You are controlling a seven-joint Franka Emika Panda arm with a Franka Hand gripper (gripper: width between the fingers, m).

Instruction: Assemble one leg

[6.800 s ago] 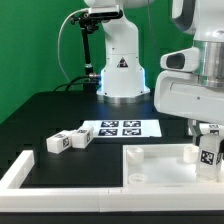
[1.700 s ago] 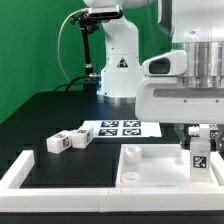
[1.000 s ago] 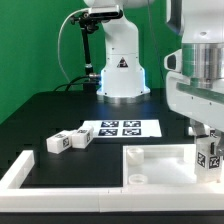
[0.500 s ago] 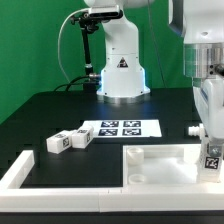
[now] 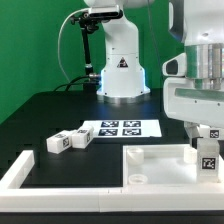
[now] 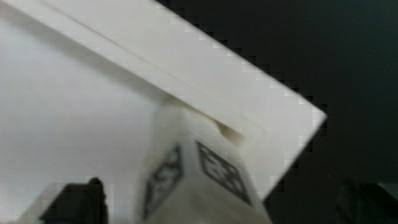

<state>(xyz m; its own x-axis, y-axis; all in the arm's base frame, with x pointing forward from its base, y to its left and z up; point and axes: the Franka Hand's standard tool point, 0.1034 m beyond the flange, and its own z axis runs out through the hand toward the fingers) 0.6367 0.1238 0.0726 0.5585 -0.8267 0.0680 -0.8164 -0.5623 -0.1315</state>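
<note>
A white leg with a black-and-white tag stands upright on the near right corner of the large flat white panel. My gripper hangs straight above it, its fingers reaching down on either side of the leg's top. In the wrist view the leg rises toward the camera from the panel's corner. The dark fingertips stand apart from its sides, so the jaws look open. Two more legs lie on the black table at the exterior view's left.
The marker board lies flat behind the panel. A white L-shaped wall runs along the table's front and left edge. The arm's white base stands at the back.
The hand has turned about its vertical axis above the leg and come back over it. The leg stays upright on the panel's corner; the loose legs have not moved.
</note>
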